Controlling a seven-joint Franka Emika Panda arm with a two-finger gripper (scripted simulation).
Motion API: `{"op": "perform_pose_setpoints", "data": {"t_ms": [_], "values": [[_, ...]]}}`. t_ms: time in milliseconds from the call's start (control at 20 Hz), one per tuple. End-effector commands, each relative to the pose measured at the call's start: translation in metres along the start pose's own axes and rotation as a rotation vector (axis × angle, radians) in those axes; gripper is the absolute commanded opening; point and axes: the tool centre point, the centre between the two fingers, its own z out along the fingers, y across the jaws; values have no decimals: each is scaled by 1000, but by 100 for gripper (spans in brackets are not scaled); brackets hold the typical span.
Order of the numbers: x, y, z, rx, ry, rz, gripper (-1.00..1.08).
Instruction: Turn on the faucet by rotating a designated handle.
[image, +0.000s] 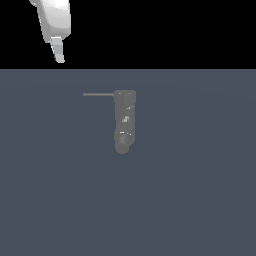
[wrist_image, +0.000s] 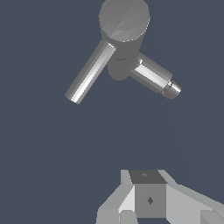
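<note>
One gripper (image: 59, 56) hangs well apart from the faucet (image: 124, 121), toward the exterior view's left. Its jaw state cannot be told. From the faucet's top the handle (image: 98, 94) juts horizontally toward that same side.

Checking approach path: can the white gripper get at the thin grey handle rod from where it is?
Probably yes. The gripper sits apart from the thin grey handle rod, which juts free from the dull grey faucet column; nothing visible lies between them.
</note>
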Motion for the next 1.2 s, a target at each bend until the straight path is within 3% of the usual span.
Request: {"op": "perform_pose_setpoints", "data": {"t_ms": [0, 750, 1150], "values": [[6, -12, 9, -2, 0, 48, -100], [60, -80, 74, -20, 6, 372, -100], [92, -104, 102, -27, 8, 518, -100]]}}
